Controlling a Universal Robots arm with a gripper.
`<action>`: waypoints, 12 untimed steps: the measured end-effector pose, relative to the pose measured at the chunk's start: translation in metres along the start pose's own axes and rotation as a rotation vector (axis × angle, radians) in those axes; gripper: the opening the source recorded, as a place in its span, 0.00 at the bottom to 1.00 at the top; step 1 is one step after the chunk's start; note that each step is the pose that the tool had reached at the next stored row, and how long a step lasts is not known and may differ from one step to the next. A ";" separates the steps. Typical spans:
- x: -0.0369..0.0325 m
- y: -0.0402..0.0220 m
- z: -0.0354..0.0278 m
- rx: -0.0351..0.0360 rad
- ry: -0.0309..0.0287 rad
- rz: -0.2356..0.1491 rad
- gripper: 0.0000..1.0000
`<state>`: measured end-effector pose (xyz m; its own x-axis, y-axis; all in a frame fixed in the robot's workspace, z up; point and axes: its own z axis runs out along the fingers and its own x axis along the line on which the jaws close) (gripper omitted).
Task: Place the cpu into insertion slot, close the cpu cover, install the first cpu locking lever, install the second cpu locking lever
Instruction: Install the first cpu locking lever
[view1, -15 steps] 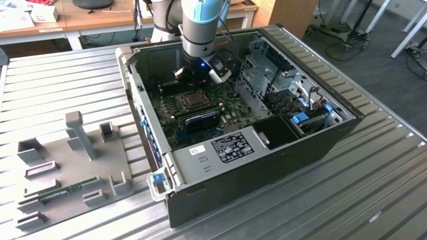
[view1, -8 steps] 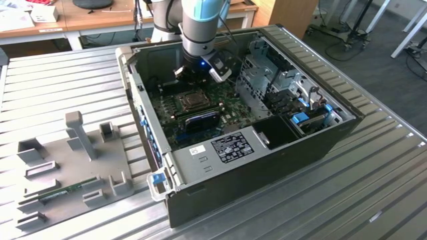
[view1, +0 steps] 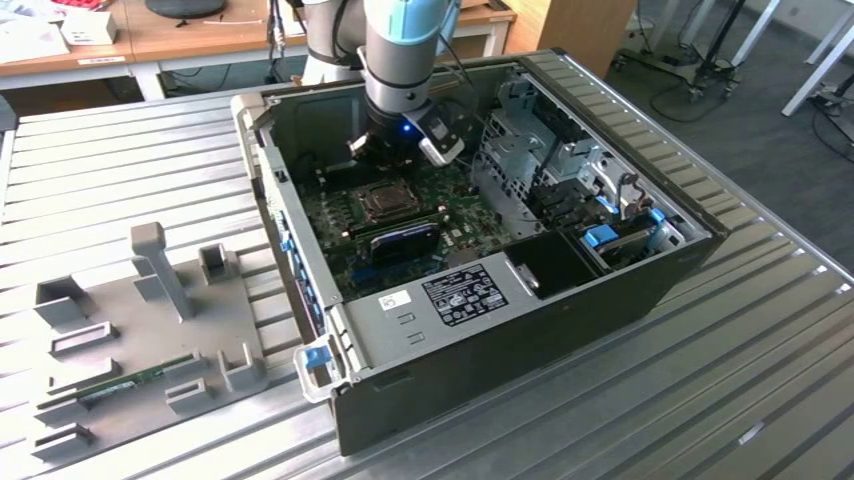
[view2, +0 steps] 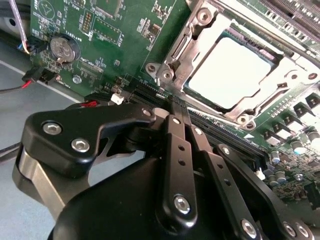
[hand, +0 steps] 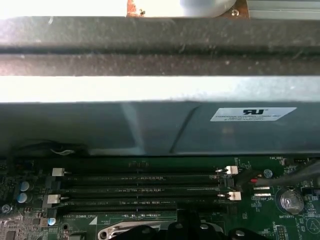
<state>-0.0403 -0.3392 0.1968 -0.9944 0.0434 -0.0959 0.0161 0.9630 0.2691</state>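
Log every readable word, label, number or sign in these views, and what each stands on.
No text can be quoted reliably; all the print is too small to read.
White label on the case wall, first wrist view: a logo mark and fine lines, unreadable.
Black label on the grey shroud, exterior view: unreadable.
White sticker beside it: unreadable.
White markings on the board, second wrist view: too small.

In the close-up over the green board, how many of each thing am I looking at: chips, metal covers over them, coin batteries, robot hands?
cpu: 1
cpu cover: 1
coin battery: 1
hand: 1
Total: 4
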 end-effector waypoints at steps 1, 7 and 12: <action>0.0000 -0.0001 0.0001 -0.0001 0.0000 0.000 0.10; 0.0000 -0.0006 -0.0002 0.0002 0.0001 0.000 0.10; -0.0007 0.0015 -0.0073 -0.0016 0.0000 0.000 0.10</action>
<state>-0.0403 -0.3397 0.2043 -0.9944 0.0436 -0.0959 0.0161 0.9625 0.2707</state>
